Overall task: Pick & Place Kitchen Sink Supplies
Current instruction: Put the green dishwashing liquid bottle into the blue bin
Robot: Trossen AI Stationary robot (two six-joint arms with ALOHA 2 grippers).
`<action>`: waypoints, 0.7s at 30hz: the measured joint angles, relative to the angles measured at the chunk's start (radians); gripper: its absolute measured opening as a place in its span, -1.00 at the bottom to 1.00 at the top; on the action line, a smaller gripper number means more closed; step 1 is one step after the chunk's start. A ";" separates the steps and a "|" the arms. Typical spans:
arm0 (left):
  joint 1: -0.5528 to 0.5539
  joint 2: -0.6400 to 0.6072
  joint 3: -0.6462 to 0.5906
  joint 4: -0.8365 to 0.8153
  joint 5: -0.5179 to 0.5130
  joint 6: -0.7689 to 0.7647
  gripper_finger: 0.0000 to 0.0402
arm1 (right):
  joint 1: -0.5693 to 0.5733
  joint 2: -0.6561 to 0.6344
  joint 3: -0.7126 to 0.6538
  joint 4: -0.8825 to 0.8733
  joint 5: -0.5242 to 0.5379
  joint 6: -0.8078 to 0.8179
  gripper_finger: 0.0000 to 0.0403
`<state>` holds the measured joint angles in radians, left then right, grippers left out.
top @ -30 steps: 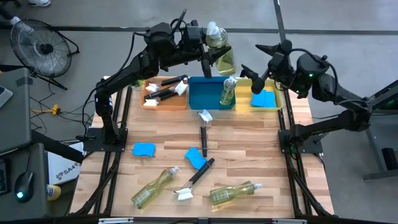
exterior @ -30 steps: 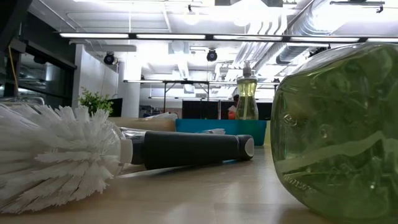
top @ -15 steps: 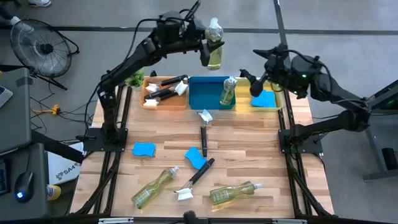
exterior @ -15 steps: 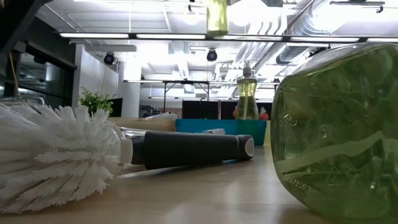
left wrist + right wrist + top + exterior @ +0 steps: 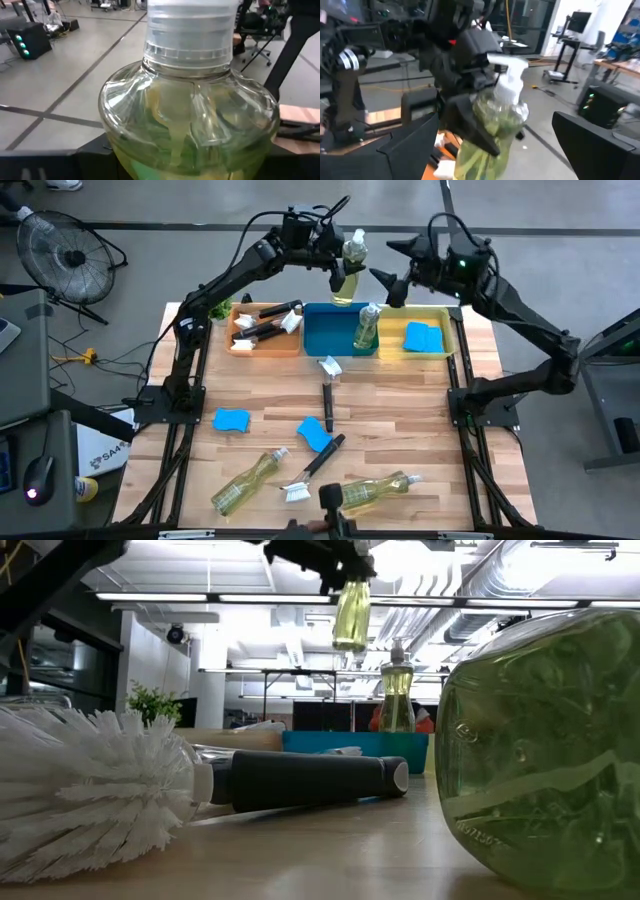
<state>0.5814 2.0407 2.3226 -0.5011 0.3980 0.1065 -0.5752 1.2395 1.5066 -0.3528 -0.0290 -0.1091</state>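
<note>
My left gripper (image 5: 340, 268) is shut on a clear bottle of yellow-green liquid (image 5: 348, 265), which hangs in the air over the far side of the blue bin (image 5: 330, 335). In the low view this bottle (image 5: 350, 615) hangs high above the bins. My right gripper (image 5: 388, 270) stands open just right of it, holding nothing. Another bottle (image 5: 367, 325) stands in the blue bin. Two bottles (image 5: 250, 480) (image 5: 375, 490), two blue sponges (image 5: 231, 420) (image 5: 313, 433) and two brushes (image 5: 328, 388) (image 5: 315, 468) lie on the table. My left gripper pinches the bottle's upper body, just under the shoulder (image 5: 150, 150), between its two fingers (image 5: 45, 162). The fingers come about level from the table's left. The bottle hangs upright below the gripper, pump top up, clear of the bins and the table.
An orange bin (image 5: 240, 345) with brushes stands left of the blue bin; a yellow bin (image 5: 447, 330) with blue sponges stands right of it. A small green plant (image 5: 215, 308) sits at the far left. In the low view a brush head (image 5: 90, 790) and a lying bottle (image 5: 540, 750) loom close.
My left gripper has sunk with the bottle, which has come down into the low view from above and now hangs more upright. My right gripper has swung toward the table's far edge and a little left, nearer the held bottle, staying open.
</note>
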 joint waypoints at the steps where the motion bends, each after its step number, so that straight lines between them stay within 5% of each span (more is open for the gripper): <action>1: 0.008 0.006 0.000 0.002 0.009 0.004 -0.04 | -0.024 0.013 0.000 0.012 -0.037 0.010 0.91; 8: 0.068 0.021 0.001 0.018 0.079 0.055 -0.04 | -0.138 0.111 0.000 0.048 -0.187 0.054 0.91; 21: 0.171 0.167 0.000 0.003 0.254 0.073 -0.04 | -0.178 0.145 0.000 0.072 -0.116 0.101 0.91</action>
<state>0.7525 2.2074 2.3226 -0.4976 0.6525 0.1793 -0.7536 1.3841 1.5063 -0.2811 -0.1449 -0.0080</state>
